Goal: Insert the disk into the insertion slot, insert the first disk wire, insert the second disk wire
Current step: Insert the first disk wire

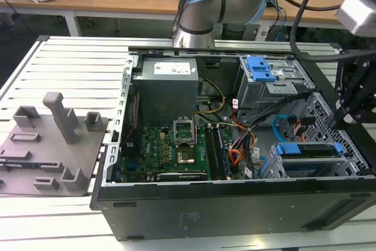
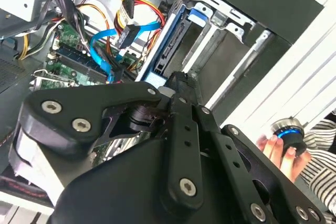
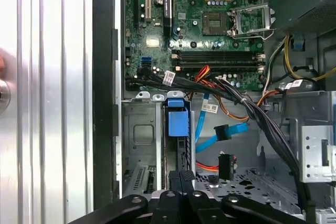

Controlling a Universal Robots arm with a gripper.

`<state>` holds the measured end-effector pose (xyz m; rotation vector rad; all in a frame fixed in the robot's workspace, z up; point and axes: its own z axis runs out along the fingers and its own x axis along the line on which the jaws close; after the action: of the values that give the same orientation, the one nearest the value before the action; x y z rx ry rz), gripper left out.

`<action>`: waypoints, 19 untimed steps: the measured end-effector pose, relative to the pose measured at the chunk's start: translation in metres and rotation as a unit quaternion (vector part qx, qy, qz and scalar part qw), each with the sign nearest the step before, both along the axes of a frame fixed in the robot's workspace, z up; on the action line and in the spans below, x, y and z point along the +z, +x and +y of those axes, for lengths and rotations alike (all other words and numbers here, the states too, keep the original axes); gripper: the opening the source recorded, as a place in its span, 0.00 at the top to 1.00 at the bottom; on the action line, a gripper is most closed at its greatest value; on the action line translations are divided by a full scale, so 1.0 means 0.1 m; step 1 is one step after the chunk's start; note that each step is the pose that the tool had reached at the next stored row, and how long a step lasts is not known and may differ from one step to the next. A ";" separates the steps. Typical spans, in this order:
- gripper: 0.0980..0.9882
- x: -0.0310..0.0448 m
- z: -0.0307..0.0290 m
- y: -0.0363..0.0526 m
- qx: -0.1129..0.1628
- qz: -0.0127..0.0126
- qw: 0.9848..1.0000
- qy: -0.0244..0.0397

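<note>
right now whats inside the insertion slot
The disk, in its blue carrier, sits inside the insertion slot. Its blue ends and the dark edge between them show; the rest of it is hidden by the slot's metal walls.

I see an open black computer case (image 1: 223,210) on a white slatted table (image 1: 70,63). Inside lie a green motherboard (image 1: 167,151) and a grey power supply (image 1: 167,89). A grey fixture plate (image 1: 41,157) sits at the exterior view's left, just beside the case.
</note>
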<state>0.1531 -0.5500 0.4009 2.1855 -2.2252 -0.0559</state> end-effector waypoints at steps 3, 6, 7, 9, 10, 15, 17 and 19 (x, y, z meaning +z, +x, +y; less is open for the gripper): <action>0.99 0.045 0.000 0.000 0.000 0.000 1.000 0.000; 0.99 0.047 0.000 0.000 0.000 0.000 1.000 0.000; 0.99 0.047 0.000 0.000 0.000 0.000 1.000 0.000; 0.99 0.047 0.000 0.000 0.000 0.000 1.000 0.000; 0.99 0.047 0.000 0.000 0.000 0.000 1.000 0.000; 0.78 0.048 0.000 0.000 0.000 0.000 1.000 0.000; 0.71 0.048 0.000 0.000 0.000 0.000 1.000 0.000; 0.64 0.049 0.000 0.000 0.000 0.000 1.000 0.000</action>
<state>0.1531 -0.5500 0.4058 2.1855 -2.2251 -0.0558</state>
